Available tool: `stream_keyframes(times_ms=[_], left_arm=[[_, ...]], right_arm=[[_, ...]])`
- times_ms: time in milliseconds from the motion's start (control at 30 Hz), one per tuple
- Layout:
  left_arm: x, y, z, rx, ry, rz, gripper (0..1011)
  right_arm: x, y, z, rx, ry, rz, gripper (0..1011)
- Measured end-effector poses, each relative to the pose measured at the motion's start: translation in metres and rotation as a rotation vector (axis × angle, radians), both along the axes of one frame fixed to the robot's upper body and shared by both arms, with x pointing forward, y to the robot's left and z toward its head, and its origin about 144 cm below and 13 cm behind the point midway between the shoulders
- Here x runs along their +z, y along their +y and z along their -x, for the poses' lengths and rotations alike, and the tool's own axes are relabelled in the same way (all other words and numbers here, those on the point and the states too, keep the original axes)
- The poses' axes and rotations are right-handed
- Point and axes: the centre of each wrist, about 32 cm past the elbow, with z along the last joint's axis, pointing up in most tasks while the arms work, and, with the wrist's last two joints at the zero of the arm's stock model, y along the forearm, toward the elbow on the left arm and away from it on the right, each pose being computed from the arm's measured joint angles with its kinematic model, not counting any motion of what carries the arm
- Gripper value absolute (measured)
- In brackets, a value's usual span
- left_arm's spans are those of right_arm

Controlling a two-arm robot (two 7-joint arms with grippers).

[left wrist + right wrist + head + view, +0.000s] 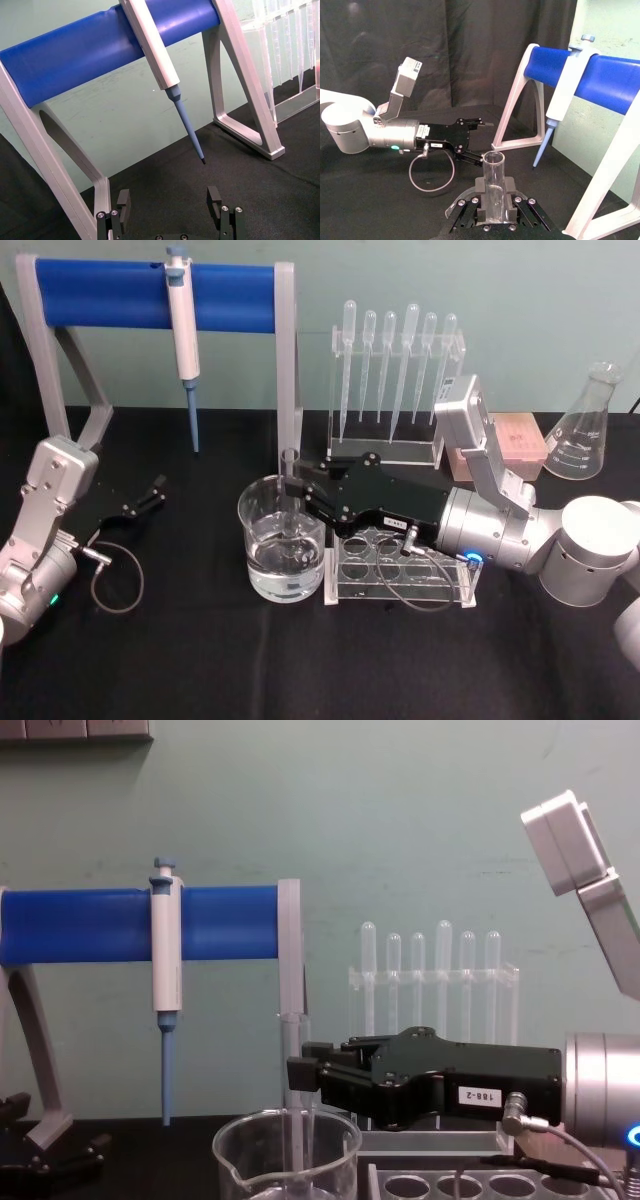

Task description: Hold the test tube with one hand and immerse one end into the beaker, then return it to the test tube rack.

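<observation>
Black boxy right gripper pinches long clear glass test tube upright, lower end inside wide clear glass beaker, centre; keep vertical, dip without knocking bottom; left gripper idle at left, fingers wide

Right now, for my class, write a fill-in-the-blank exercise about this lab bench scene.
The right gripper is shut on the test tube, whose lower end is inside the ____.
The left gripper sits idle, its fingers ____.
The pipettor hangs from the ____ bar.
Missing words: beaker; open; blue.
</observation>
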Motion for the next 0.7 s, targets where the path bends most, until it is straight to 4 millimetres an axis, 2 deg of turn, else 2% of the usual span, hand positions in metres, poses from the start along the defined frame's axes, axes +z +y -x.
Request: stream_keyframes(times_ms=[700], left_arm=[[0.0, 0.0, 0.0, 0.0, 0.0, 0.0, 1000]], right_arm=[[0.0, 0.0, 0.0, 0.0, 0.0, 0.0, 226]])
